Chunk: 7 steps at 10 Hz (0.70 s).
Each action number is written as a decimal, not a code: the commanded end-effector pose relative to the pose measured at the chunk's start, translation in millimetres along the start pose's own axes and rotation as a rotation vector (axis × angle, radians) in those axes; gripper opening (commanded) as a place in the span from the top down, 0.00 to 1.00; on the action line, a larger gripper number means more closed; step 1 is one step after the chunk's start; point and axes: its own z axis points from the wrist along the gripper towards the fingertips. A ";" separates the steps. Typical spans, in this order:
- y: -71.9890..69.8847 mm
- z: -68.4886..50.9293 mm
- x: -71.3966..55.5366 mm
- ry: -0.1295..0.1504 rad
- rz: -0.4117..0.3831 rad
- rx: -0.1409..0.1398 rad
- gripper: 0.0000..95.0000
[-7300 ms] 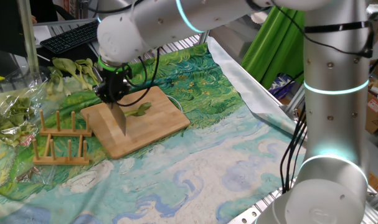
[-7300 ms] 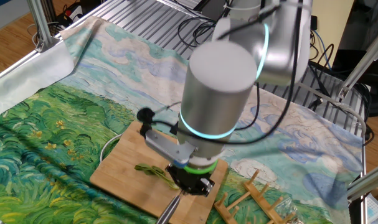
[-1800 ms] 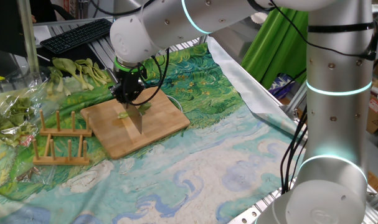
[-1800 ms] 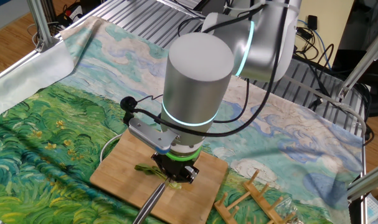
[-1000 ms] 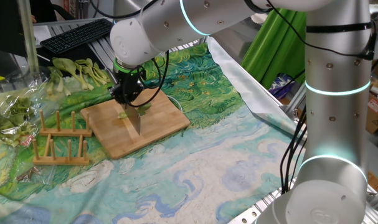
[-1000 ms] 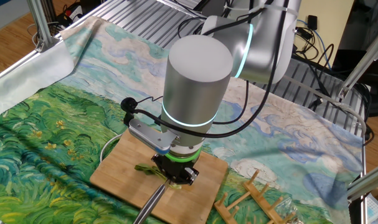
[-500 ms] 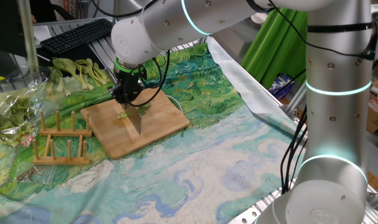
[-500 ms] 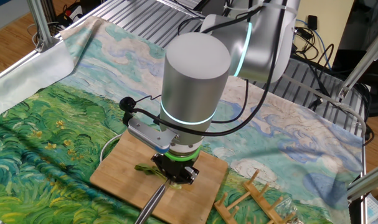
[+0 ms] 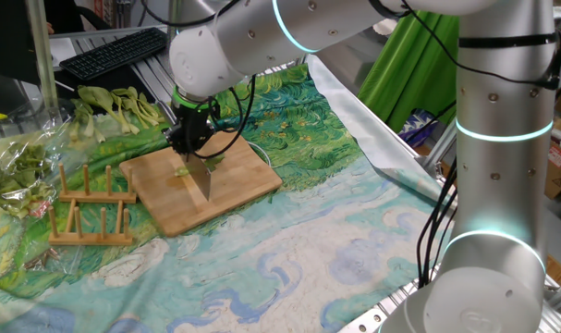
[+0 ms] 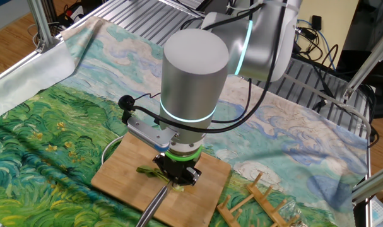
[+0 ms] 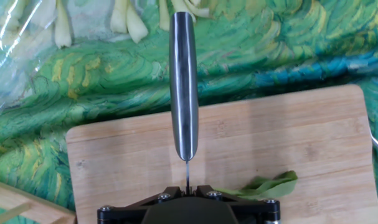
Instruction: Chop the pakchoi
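Note:
A bamboo cutting board (image 9: 238, 190) (image 10: 123, 171) (image 11: 301, 134) lies on the painted cloth. My gripper (image 9: 191, 144) (image 10: 176, 177) (image 11: 187, 190) is shut on a steel knife (image 9: 204, 179) (image 10: 151, 209) (image 11: 184, 81), held low over the board with the blade down. The pakchoi, a small green leaf (image 9: 214, 159) (image 10: 149, 171) (image 11: 264, 186), lies on the board right beside the blade. A small green bit (image 9: 181, 170) sits on the other side of the knife. Whether the edge touches the leaf is hidden by the gripper.
A wooden rack (image 9: 86, 208) (image 10: 257, 202) stands beside the board. A bunch of whole pale-stemmed stalks (image 9: 123, 102) (image 11: 127, 18) lies behind the board. Leafy greens in clear plastic (image 9: 17, 162) lie at the left, a keyboard (image 9: 104, 51) farther back.
Since several seconds ago the knife has shifted along the board onto the leaf and a small bit lies apart. Over the last second the arm has barely moved.

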 end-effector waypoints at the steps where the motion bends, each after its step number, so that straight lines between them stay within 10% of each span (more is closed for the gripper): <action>1: 1.1 -0.4 2.0 0.000 -0.005 -0.002 1.00; 7: 0.7 -1.0 1.7 0.004 -0.002 0.005 1.00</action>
